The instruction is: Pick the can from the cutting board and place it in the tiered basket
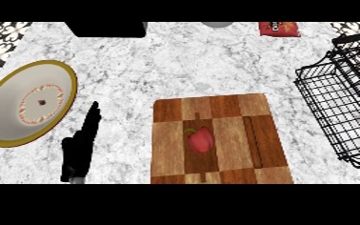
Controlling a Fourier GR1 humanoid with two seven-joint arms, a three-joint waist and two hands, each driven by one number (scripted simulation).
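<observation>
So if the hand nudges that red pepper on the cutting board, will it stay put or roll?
The red pepper looks rounded and glossy, so it would probably roll or rock rather than slide flat. Its lumpy shape suggests a wobbling, uneven roll. The cutting board shows no raised edge, so it could likely leave the board. The left hand is open beside the board.

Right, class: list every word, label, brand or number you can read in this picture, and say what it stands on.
Red packet at the counter's far edge: light markings on it, too blurred to read.
Plate, cutting board, basket: no writing visible.
So nothing legible.
</observation>
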